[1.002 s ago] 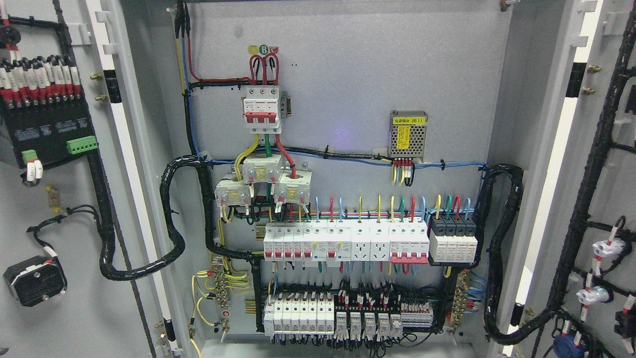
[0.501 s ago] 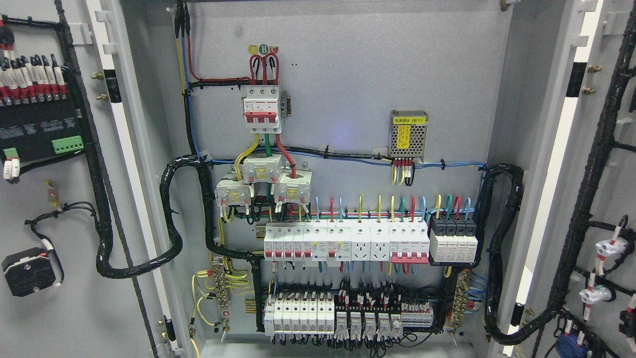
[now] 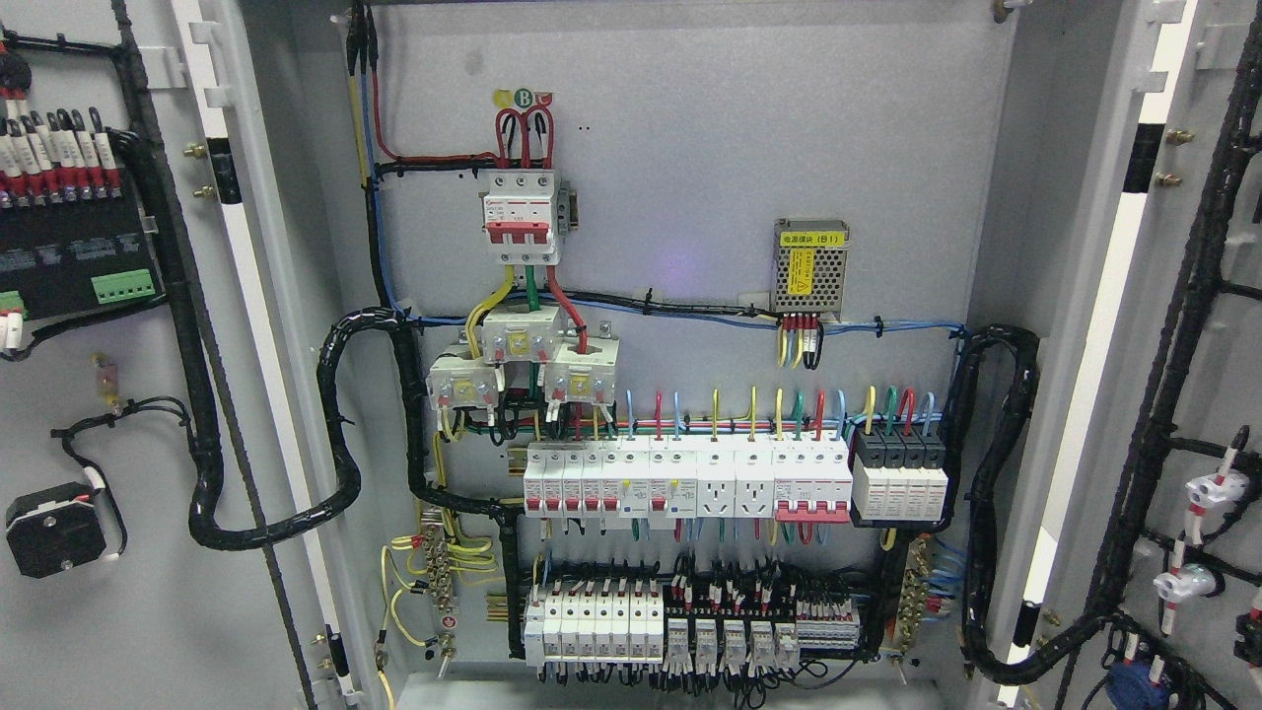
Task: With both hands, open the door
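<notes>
A grey electrical cabinet fills the head view with both doors swung wide. The left door (image 3: 108,611) shows its inner face at the picture's left, carrying a black terminal module (image 3: 74,251) and a black cable loom (image 3: 197,434). At the right edge stands the right door (image 3: 1223,394), inner face showing, with a black cable loom (image 3: 1173,375) and white connectors (image 3: 1208,490). Between them the back panel (image 3: 690,148) holds rows of white breakers (image 3: 680,480). Neither hand nor arm shows.
Inside the cabinet are a red-and-white main breaker (image 3: 520,219), a small power supply with a yellow label (image 3: 810,264), lower breaker rows (image 3: 680,626) and thick black wire bundles (image 3: 991,493) along both sides. White door frame edges (image 3: 251,325) flank the opening.
The left door has swung further outward, its module and cables sliding left. The right door's connectors have drifted slightly right and down. The cabinet interior is unchanged.
</notes>
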Tool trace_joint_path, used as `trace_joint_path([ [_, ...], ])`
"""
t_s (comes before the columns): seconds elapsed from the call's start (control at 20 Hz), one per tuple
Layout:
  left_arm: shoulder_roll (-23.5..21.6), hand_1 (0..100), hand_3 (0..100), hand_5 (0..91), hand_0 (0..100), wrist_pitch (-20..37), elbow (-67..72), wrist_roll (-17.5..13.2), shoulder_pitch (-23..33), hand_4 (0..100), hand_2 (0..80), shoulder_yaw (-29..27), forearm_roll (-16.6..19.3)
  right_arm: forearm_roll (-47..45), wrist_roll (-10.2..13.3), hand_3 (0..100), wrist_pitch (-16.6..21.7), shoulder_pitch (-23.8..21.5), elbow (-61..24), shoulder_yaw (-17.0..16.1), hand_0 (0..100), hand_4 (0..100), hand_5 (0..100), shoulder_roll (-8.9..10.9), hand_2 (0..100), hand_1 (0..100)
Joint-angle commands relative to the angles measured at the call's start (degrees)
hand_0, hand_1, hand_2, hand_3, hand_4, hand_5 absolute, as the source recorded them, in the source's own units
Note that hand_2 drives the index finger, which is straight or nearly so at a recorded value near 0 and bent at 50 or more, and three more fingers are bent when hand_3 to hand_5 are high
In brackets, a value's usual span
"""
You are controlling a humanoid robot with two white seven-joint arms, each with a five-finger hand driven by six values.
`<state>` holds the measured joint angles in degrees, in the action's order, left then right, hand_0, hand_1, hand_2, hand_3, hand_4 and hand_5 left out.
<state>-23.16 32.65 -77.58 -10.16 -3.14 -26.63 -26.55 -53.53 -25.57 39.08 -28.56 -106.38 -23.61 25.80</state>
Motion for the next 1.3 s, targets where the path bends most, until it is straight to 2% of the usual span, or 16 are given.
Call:
trace_joint_path([
  [0.0,-0.7,0,0,0.0,0,0.0,2.3,-0.1,-0.5,0,0.0,0.0,-0.4,-2.2,0.0,0,-0.1,-0.4,2.0,-1.4,38,0,0,-0.05,0,0],
  [0.4,-0.7,0,0,0.0,0,0.3,-0.3,-0.3,0.2,0,0.0,0.1,-1.4,-2.2,-0.1,0,-0.1,-0.3,2.0,-1.2,38,0,0,0.30,0,0],
  [0.85,0.3,0,0,0.0,0,0.4,-9.9,-0.2,4.8,0,0.0,2.3,-1.8,-2.2,-0.5,0,0.2,-0.3,-1.0,0.0,38,0,0,1.01,0,0],
  [1.0,1.7,0,0,0.0,0,0.6,-13.0,-0.2,6.0,0,0.0,3.9,-1.8,-2.2,-0.5,0,0.2,-0.3,-1.6,0.2,38,0,0,2.49,0,0],
  [1.25,3.6,0,0,0.0,0,0.7,-17.2,-0.1,6.3,0,0.0,7.2,-1.5,-2.0,-0.5,0,0.2,-0.1,-2.6,3.9,38,0,0,2.76,0,0],
])
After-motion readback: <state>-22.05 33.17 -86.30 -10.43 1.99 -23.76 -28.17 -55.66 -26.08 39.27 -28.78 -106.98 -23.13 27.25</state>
